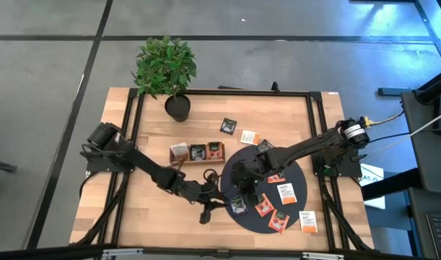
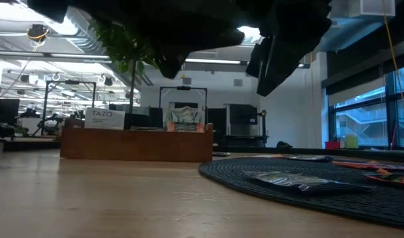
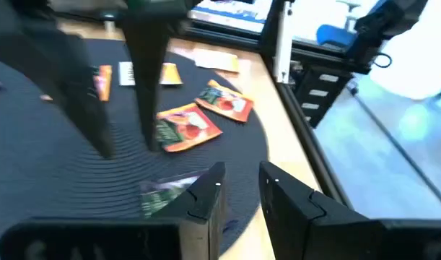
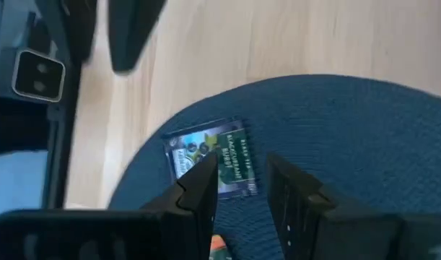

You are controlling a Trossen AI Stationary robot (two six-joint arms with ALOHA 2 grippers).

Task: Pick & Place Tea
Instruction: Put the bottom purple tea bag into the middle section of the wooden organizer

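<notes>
Right gripper [image 4: 242, 191] spread over a dark sachet [image 4: 209, 162], one finger covering part of its print; cannot tell whether touching. Left gripper [image 3: 240, 198] spread too, just beside that sachet, blurred there. From above, right gripper lost against the black mat [image 4: 364, 130], fingertips hard to make out. In the low view, arms cut off at the top, mere dark masses.

Pale wooden table [image 1: 148, 217] with a black frame, on grey floor. Tray [image 1: 197, 152] at the mat's 10 o'clock, one sachet upright in each compartment. Plant [image 1: 166, 68] at the table's 11 o'clock. Beyond, an open office with ceiling lights and windows.

Dark sachet flat at the mat's 8 o'clock edge, glossy, with fruit print. Red-orange sachets [image 1: 263, 206] and a white one [image 1: 286, 193] flat toward 5 o'clock.
</notes>
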